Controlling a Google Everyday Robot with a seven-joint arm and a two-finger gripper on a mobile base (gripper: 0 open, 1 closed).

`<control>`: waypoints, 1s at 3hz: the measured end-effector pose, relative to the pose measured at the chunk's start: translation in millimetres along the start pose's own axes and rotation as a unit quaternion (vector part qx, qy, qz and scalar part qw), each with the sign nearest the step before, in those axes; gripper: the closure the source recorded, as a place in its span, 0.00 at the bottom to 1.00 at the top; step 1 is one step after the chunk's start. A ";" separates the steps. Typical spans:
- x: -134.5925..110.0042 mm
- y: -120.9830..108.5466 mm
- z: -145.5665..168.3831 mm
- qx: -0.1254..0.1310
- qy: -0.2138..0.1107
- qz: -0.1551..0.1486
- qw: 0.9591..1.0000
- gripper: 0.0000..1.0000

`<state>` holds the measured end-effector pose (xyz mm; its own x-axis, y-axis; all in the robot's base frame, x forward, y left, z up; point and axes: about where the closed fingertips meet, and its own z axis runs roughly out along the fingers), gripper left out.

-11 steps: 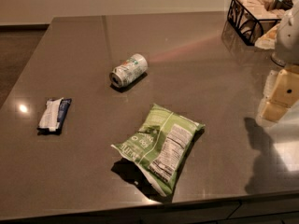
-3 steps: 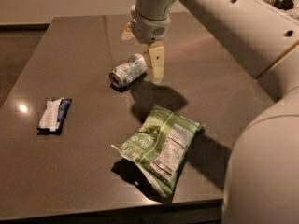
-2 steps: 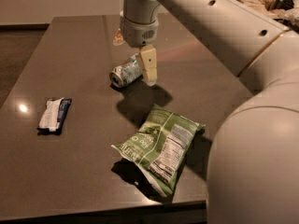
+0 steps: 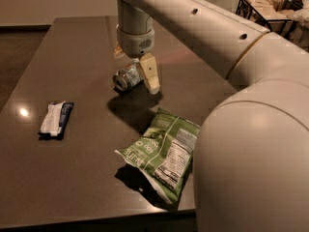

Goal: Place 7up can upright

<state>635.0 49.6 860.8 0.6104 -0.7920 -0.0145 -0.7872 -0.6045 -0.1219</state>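
Note:
The 7up can (image 4: 125, 78) lies on its side on the dark table (image 4: 72, 47), left of the middle, one silver end facing front-left. My gripper (image 4: 135, 64) hangs from the arm directly over the can's right part. It is open: one tan finger (image 4: 150, 76) stands just right of the can, and the other finger (image 4: 118, 50) shows behind it at the far left. The jaws straddle the can and are not closed on it. The can's right end is hidden behind the near finger.
A flat green chip bag (image 4: 162, 150) lies near the table's front edge. A white-and-blue snack bar (image 4: 55, 119) lies at the left. A black wire basket (image 4: 263, 9) stands at the back right. My arm's large body (image 4: 256, 149) fills the right foreground.
My gripper has moved left and down from beside the can to over it, its fingers now on either side. The can, bag and bar have not moved.

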 end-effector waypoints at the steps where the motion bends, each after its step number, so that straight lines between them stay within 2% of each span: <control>1: -2.9 2.3 8.6 -0.011 0.009 0.004 1.000 0.00; 2: -8.2 -1.8 11.8 -0.021 0.016 0.013 1.000 0.18; 3: -11.6 -8.4 13.4 -0.028 0.020 0.021 0.999 0.41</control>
<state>635.7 65.0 848.6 0.5744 -0.8183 0.0211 -0.8159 -0.5744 -0.0664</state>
